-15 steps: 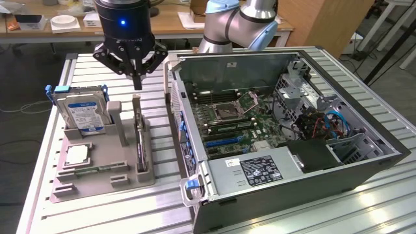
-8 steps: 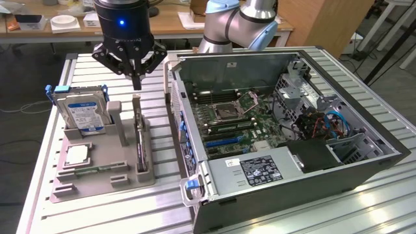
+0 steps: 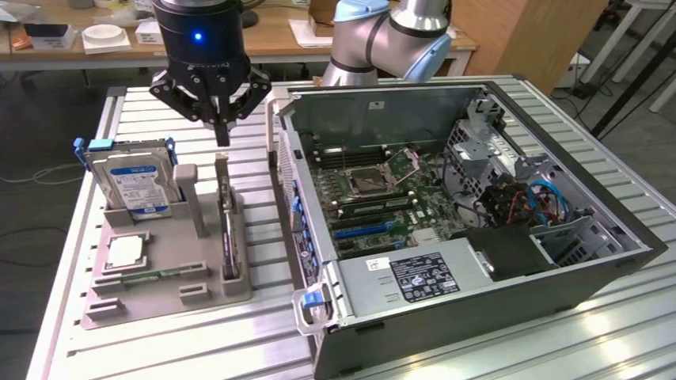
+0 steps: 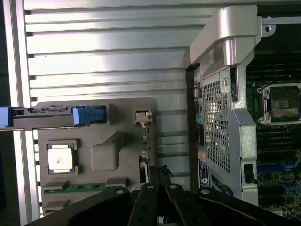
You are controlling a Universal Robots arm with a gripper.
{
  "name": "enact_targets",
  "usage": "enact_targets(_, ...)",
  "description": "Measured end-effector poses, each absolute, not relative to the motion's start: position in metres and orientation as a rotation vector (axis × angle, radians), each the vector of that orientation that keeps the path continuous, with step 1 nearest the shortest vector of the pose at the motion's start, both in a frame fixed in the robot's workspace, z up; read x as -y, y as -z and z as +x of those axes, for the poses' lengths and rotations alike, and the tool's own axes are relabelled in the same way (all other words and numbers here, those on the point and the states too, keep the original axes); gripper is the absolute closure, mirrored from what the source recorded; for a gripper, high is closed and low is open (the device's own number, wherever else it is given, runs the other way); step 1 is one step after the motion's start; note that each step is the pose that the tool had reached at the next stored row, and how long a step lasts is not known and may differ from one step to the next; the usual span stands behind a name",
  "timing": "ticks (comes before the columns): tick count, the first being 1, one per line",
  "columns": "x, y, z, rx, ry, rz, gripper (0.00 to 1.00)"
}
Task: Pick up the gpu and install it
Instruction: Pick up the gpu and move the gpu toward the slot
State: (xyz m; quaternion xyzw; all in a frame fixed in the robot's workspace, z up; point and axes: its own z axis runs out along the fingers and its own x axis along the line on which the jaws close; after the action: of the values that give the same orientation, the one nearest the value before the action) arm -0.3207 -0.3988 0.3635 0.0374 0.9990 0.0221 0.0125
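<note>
The gpu (image 3: 226, 212) stands on edge in a slot of the grey holder (image 3: 169, 297): a thin dark board with a silvery bracket end toward the back. In the wrist view the gpu (image 4: 145, 141) appears as a narrow edge. My gripper (image 3: 223, 136) hangs straight above the gpu's rear end, a short gap over its top edge. Its two fingers are pressed together with nothing between them. In the wrist view the gripper (image 4: 158, 172) points down at the card's edge. To the exterior view's right, the open computer case (image 3: 591, 273) shows its motherboard (image 3: 370, 207) with blue slots.
The grey holder also carries an upright silver hard drive (image 3: 135, 184) with a blue label, a square CPU chip (image 3: 125, 250) and a green memory stick (image 3: 158, 275). The case wall (image 3: 287, 170) rises close beside the holder. A cluttered desk (image 3: 127, 43) stands behind the slatted aluminium table (image 3: 63, 261).
</note>
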Motion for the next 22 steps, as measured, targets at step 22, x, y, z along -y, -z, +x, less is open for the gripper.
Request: enact_targets(22,0.403,-0.329,-0.32,-3.129,-0.068,0.118,0.89)
